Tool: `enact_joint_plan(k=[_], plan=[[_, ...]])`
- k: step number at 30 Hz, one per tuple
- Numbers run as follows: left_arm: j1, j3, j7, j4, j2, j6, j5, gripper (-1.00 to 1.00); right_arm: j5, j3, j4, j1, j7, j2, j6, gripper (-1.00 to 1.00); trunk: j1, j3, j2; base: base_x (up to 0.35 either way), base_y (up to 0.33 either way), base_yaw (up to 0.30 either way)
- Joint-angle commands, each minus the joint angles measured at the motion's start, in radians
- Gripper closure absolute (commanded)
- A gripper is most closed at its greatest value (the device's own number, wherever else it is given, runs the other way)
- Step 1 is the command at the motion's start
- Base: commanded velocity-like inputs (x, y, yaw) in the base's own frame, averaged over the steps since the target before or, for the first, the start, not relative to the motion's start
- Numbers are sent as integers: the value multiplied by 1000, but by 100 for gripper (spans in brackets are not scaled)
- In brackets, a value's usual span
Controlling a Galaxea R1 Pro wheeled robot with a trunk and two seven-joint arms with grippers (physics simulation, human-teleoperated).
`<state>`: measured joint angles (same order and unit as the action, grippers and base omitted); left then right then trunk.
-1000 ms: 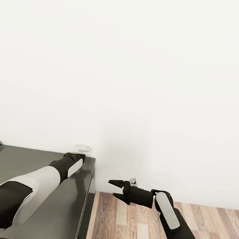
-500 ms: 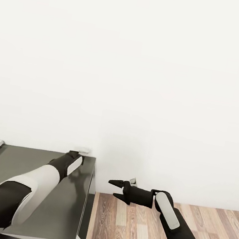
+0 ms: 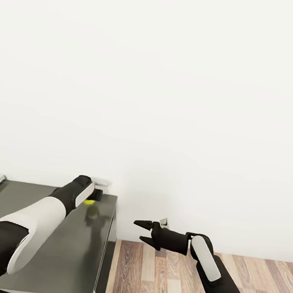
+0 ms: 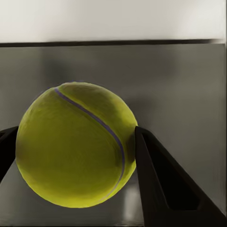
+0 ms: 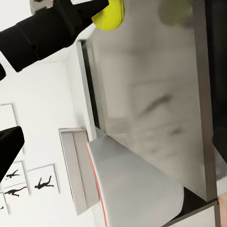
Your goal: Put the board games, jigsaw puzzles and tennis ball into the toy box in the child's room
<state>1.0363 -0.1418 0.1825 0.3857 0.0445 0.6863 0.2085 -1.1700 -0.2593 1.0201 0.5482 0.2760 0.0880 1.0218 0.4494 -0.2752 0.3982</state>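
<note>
Left end effector (image 3: 93, 197) was clamped on the ball (image 3: 89, 201), fingers pressing both its sides in the left wrist view (image 4: 75, 144). Half a second earlier it sat low at the counter's back edge; now arm and ball were raised off the dark counter (image 3: 65, 252) (its reflection showed below). So the grasp likely held, and carrying to the toy box comes next. Right end effector (image 3: 142, 231) hung apart and empty over the floor (image 3: 164, 289). No readable writing or brands anywhere.
</note>
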Motion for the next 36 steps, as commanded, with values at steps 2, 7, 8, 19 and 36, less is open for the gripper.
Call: enact_joint_plan(k=[2, 7, 8, 19, 36], plan=[[1, -7, 2, 2, 0, 20, 8, 100, 10, -1, 0, 1, 10, 1, 0, -100, 1, 1, 2, 0, 0, 0], [1, -6, 1, 2, 1, 56, 8, 100, 10, -1, -5, 1, 9, 0, -3, -100, 1, 10, 2, 0, 0, 0], [2, -6, 1, 3, 1, 59, 8, 100, 10, -1, -6, 1, 9, 0, -7, -100, 1, 11, 2, 0, 0, 0], [4, -9, 0, 128, -1, 186, 8, 100, 12, -1, -12, 1, 9, 0, -15, -100, 1, 29, 2, 0, 0, 51], [4, -10, 0, 147, -2, 212, 9, 100, 10, -1, -27, 1, 9, -1, -17, -100, 1, 57, 2, -104, 0, 73]])
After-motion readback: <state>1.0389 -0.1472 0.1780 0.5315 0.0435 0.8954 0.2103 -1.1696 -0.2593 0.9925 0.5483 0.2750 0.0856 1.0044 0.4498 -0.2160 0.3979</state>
